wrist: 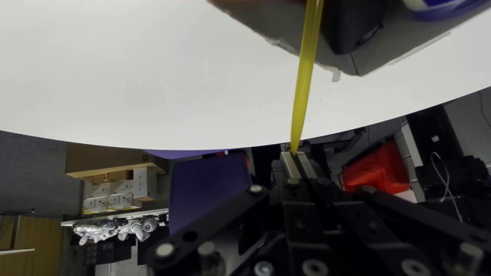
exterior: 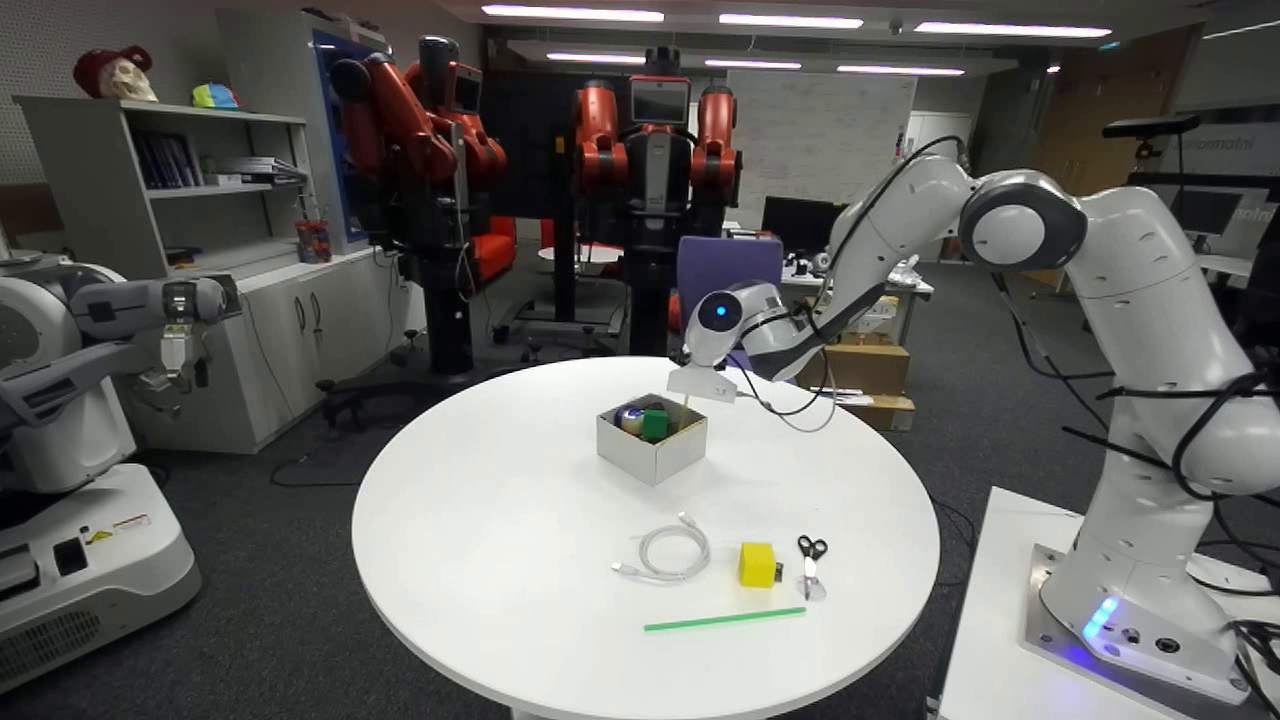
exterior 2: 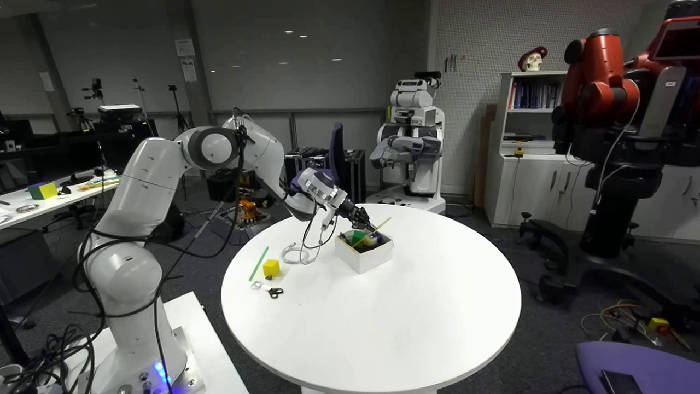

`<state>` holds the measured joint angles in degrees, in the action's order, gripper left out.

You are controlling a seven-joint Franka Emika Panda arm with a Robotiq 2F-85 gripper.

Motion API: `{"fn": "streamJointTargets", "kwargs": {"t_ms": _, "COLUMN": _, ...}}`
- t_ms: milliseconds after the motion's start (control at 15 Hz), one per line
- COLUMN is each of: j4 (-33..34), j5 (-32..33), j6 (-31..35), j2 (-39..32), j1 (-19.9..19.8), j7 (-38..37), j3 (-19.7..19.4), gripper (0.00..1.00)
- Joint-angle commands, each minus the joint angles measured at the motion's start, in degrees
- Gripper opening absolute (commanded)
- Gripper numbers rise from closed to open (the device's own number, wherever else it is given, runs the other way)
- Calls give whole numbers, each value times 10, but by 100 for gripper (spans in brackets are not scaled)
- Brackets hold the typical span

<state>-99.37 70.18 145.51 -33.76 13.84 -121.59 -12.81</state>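
Observation:
My gripper (wrist: 294, 156) is shut on the end of a thin yellow straw (wrist: 305, 73) in the wrist view. The straw slants down from the fingertips into an open white box (exterior: 640, 462) on the round table. In an exterior view the fingers (exterior 2: 371, 225) are just above the box's rim and the straw (exterior 2: 385, 222) sticks out past it. Inside the box are a green cube (exterior: 655, 425), a purple and white rounded object (exterior: 630, 418) and dark items. The wrist view shows a black object (wrist: 347, 27) beside the straw. The straw's lower end is hidden.
On the white table (exterior: 480, 530) lie a coiled white cable (exterior: 705, 545), a yellow cube (exterior: 757, 566) with a small dark item beside it, scissors (exterior: 811, 560) and a green straw (exterior: 725, 620). A purple chair (exterior: 728, 270) stands behind the table.

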Motion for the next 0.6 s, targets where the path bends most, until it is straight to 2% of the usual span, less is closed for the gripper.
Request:
{"fn": "streamJointTargets", "kwargs": {"t_ms": 0, "j4": 12, "j5": 18, "j6": -20, "j2": -3, "j1": -23, "j7": 3, "j3": 40, "gripper": 2}}
{"fn": "streamJointTargets", "kwargs": {"t_ms": 467, "j4": 18, "j5": 12, "j6": -17, "j2": -17, "j1": -33, "j7": 13, "j3": 64, "gripper": 7}}
{"fn": "streamJointTargets", "kwargs": {"t_ms": 533, "j4": 19, "j5": 10, "j6": -18, "j2": -19, "j1": -34, "j7": 14, "j3": 66, "gripper": 32}}
